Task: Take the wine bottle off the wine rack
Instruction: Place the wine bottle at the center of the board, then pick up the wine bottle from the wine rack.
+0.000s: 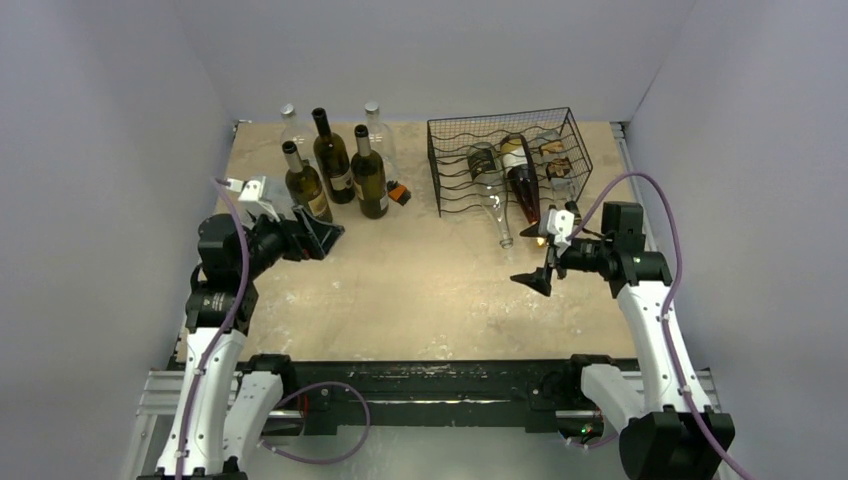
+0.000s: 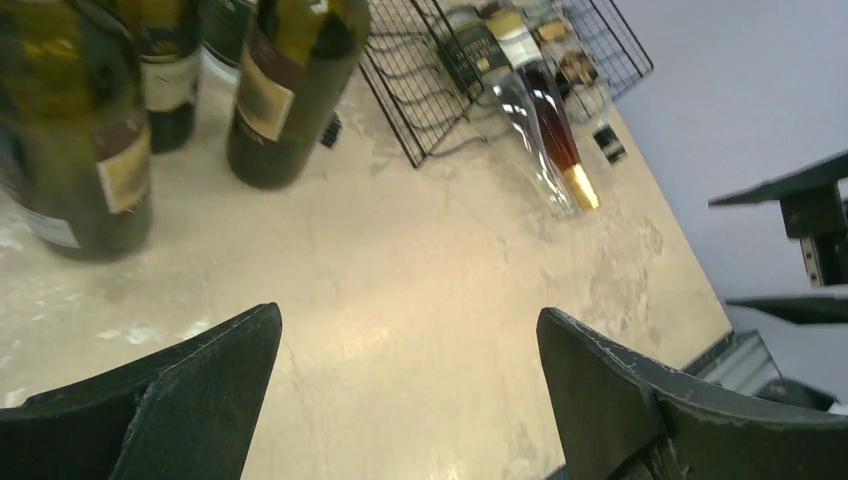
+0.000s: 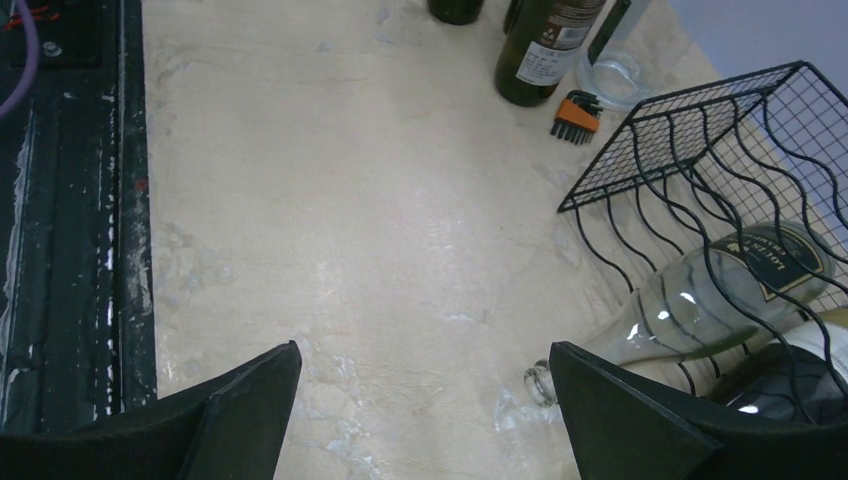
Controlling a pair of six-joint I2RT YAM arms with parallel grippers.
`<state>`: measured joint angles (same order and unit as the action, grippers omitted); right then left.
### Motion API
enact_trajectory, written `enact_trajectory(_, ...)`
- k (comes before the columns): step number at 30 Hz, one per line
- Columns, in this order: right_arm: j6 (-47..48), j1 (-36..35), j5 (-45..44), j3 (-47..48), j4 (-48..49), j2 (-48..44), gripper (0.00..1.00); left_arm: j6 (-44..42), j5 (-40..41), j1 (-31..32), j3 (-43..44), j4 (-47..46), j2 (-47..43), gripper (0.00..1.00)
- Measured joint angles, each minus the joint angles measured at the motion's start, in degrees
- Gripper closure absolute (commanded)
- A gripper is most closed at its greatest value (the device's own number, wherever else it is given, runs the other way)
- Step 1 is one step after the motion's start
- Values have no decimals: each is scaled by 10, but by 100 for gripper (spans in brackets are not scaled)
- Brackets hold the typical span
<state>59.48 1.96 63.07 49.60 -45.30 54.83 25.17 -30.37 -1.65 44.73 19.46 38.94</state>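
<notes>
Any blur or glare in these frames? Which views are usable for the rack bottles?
Left wrist: the standing bottles are smeared, the wine rack farther off reads clearer. Right wrist: sharp, small glare spots on the clear bottle in the rack. Top: evenly lit, soft shadows, no blur.

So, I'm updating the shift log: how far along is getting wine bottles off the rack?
Not done yet: five bottles stand upright on the table, left of the wine rack. In hand: nothing; the left gripper and right gripper are both open and empty. Left: a clear bottle, a gold-capped bottle and a third bottle lie in the rack.
</notes>
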Motion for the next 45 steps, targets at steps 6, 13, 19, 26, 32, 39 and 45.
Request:
enact_trajectory(6, -121, 4, -37, -18, 85, -39, 1, -42, 0, 83, -22, 33, -20, 0)
enact_trajectory(13, -236, 18, -82, -34, 166, -42, 1, -75, 21, 89, -45, 63, -71, 0)
enact_trajectory(19, -301, 19, -116, -42, 210, -42, 1, -93, 42, 89, -48, 73, -102, 0)
enact_trajectory(26, -356, 19, -153, -51, 244, -42, 1, -98, 47, 89, -49, 85, -101, 0)
enact_trajectory(32, -384, 19, -165, -55, 254, -34, 1, -98, 47, 89, -50, 85, -101, 0)
enact_trajectory(39, -396, 19, -172, -55, 256, 0, 1, -98, 47, 89, -50, 85, -101, 0)
enact_trajectory(45, -398, 19, -176, -55, 255, 10, 1, -98, 47, 89, -50, 85, -101, 0)
